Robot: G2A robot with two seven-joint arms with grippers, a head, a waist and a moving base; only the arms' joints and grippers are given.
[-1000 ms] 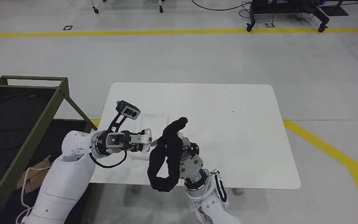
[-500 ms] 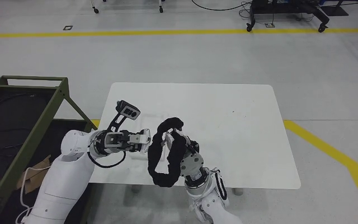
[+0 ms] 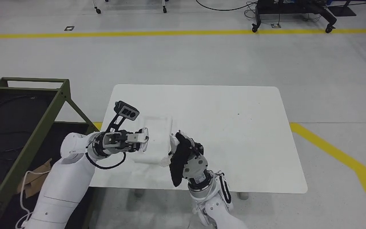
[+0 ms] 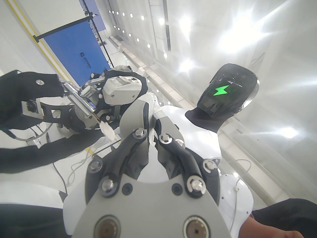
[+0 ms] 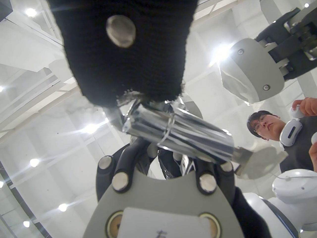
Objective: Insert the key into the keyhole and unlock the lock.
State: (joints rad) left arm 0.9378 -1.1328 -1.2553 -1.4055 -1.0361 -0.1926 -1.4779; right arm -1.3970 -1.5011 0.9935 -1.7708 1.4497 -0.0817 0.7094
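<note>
The lock's black fabric-covered chain has folded in tight since a second ago, and my left gripper has eased back a touch. My right gripper is clamped on the silver lock, held up over the near left part of the table. The key sticks out of the lock's end. Left fingers sit pressed together, near the lock.

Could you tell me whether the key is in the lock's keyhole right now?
In, as far as the wrist views show: the key juts from the end of the lock, only its head showing.
</note>
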